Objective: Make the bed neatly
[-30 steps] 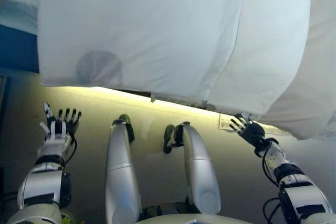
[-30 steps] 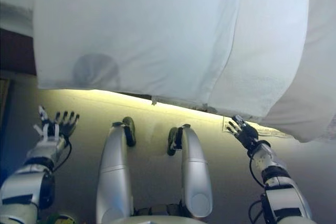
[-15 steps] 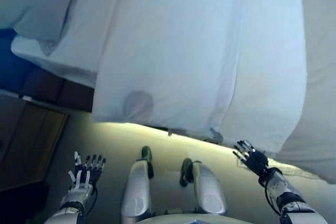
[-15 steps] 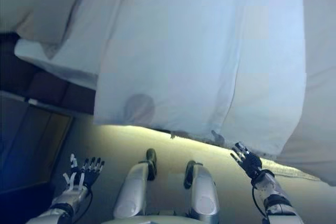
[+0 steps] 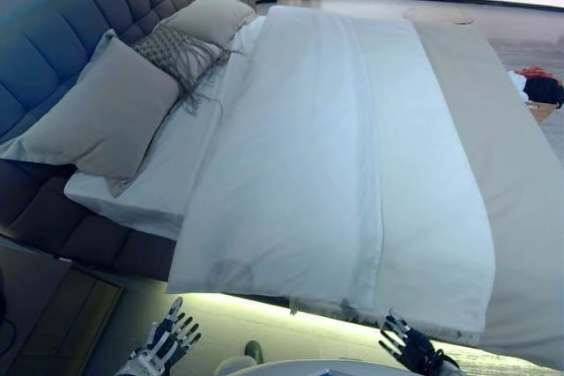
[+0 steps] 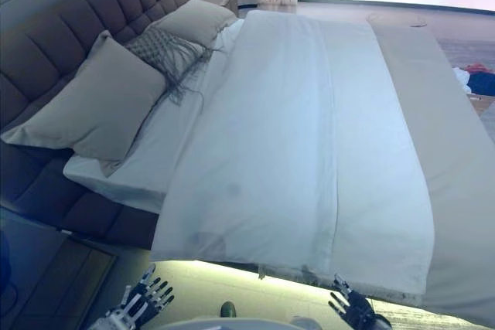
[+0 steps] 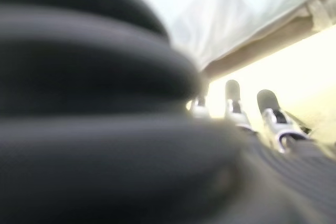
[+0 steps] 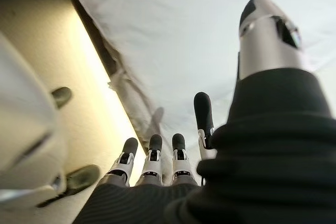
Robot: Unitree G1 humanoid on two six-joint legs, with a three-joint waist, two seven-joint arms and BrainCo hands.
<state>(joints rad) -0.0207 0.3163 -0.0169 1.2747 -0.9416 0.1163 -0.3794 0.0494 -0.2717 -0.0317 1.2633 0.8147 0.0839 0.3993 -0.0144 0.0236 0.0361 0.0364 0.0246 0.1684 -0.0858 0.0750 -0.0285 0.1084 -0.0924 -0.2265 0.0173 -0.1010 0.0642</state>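
A bed fills the view, with a white duvet [image 5: 344, 156] spread flat over it and hanging over the near side. A beige cover [image 5: 511, 173] lies along the duvet's right. Two beige pillows [image 5: 106, 116] and a grey fringed cushion [image 5: 181, 50] lean at the tufted grey headboard [image 5: 53, 50] on the left. My left hand [image 5: 167, 345] is open, low at the bottom left, below the duvet's near edge. My right hand [image 5: 407, 351] is open at the bottom right, just under the duvet's hanging edge [image 8: 131, 93], holding nothing.
A dark bedside unit [image 5: 48, 305] stands at the lower left by the bed's corner. A lit strip [image 5: 264, 310] glows under the bed frame. Some clothes [image 5: 538, 85] lie at the far right beyond the bed. A bright window runs along the far side.
The camera has tilted up from the floor to take in the whole bed. Both hands stay open and low near the duvet's near edge.
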